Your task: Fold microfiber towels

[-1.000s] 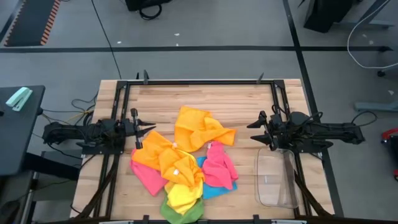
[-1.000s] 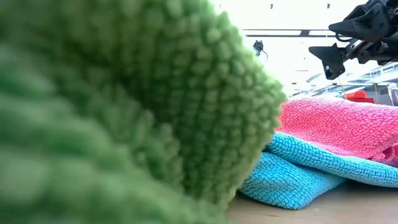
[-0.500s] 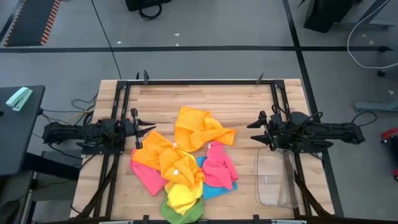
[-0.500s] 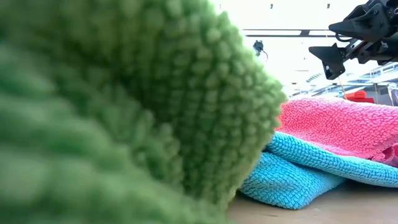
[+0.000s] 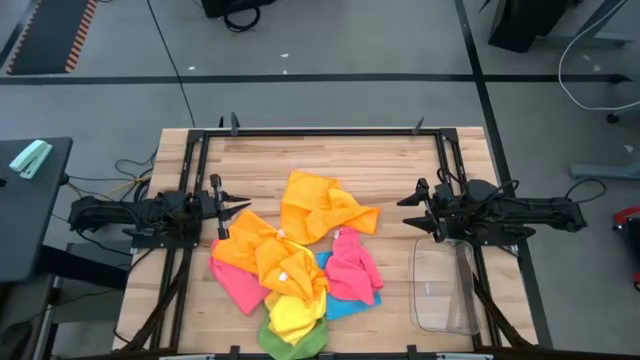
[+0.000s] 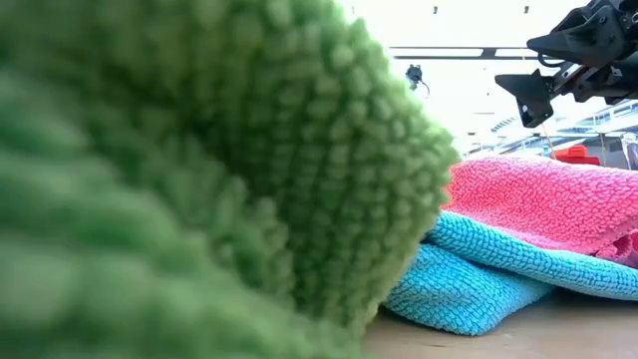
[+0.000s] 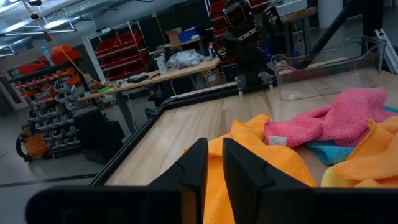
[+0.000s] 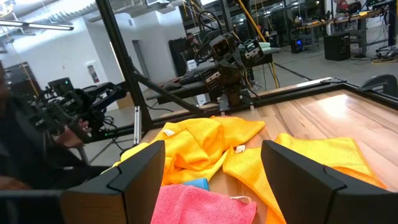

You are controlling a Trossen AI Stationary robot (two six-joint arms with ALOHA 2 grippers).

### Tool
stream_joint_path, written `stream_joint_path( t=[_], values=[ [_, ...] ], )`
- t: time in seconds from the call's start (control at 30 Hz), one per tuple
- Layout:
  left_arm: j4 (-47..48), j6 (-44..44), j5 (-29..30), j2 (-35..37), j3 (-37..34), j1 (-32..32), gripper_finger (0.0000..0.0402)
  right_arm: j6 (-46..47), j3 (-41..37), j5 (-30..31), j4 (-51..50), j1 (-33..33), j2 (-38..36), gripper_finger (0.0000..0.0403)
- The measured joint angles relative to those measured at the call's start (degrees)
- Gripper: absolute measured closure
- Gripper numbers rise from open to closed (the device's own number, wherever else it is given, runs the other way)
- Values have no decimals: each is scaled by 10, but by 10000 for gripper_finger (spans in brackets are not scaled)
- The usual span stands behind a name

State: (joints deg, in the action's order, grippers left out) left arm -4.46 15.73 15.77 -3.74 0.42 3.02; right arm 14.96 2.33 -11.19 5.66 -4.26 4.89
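We see a pale wooden table (image 5: 390, 165) in a black frame, grey floor around it and shelving beyond. The microfiber towels (image 5: 300, 255) lie heaped at its near middle (green nearest). The left gripper (image 5: 232, 208), nearly closed, and right gripper (image 5: 408, 200), spread wide, flank them, both empty. A clear bin (image 5: 445, 290) sits right.
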Motion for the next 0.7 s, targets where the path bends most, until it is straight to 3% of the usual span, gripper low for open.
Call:
stream_joint_path(
  t=[0.1, 0.27, 0.4, 0.7],
  values=[
    [0, -5, 0, 0, 0, 0, 349, 0, 0, 0, 0, 0, 0, 128],
    [-6, -198, -2, 0, 0, 2, 348, 0, 0, 0, 0, 0, 0, 128],
    [-29, -288, -2, 0, 0, 2, 343, 0, 0, 0, 0, 0, 0, 128],
    [-26, -334, -17, 0, 0, 2, 352, -1, 0, 0, 0, 0, 0, 128]
  ],
)
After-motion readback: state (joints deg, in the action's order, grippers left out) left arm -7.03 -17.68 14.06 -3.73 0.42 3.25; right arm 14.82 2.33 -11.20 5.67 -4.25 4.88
